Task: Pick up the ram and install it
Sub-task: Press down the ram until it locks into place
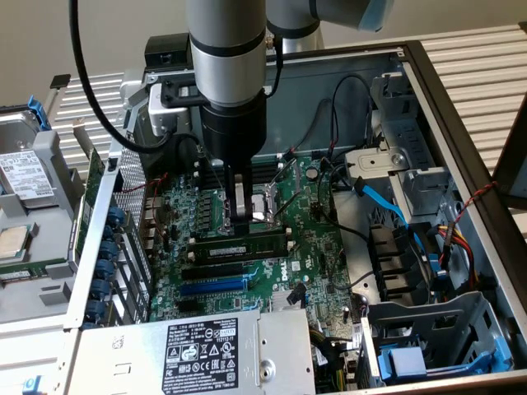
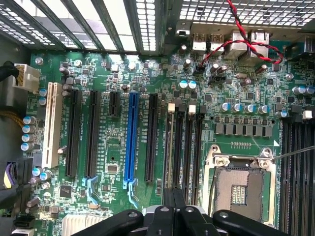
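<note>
Nearly there: we are seeing the ram [image 1: 243, 248] standing slotted on the motherboard [image 1: 323, 247].
Jaws are hovering closed just above it, gripping nothing.

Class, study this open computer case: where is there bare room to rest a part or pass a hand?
Free: the flat top of the power supply beside its label; the grey case floor between motherboard and metal bays, though a blue cable crosses it. Crowded: around the gripper, ram and CPU socket.
</note>
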`<action>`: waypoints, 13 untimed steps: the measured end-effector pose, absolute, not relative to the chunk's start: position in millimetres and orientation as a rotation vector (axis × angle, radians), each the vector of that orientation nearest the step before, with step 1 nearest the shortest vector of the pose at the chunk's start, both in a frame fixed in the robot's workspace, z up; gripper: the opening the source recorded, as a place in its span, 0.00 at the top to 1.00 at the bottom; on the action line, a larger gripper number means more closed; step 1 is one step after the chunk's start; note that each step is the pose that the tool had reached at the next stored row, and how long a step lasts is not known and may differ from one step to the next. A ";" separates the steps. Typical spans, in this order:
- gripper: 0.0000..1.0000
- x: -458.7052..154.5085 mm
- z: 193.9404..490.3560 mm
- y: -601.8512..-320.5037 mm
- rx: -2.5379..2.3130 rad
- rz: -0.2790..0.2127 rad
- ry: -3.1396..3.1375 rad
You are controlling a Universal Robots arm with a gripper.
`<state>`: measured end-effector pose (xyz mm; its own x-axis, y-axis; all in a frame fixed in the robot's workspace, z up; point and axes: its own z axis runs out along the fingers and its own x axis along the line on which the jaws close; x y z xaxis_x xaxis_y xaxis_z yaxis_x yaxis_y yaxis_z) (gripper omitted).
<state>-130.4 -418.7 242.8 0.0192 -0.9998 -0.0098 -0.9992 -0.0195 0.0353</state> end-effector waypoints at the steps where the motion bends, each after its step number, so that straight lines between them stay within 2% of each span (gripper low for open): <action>1: 0.89 -130.4 242.8 -418.7 2.230 -0.050 -2.187; 13: 0.89 -131.5 240.7 -414.8 2.223 -0.036 -2.181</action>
<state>-131.5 -414.8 240.7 0.0192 -0.9998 0.0027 -0.9992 -0.0191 0.0356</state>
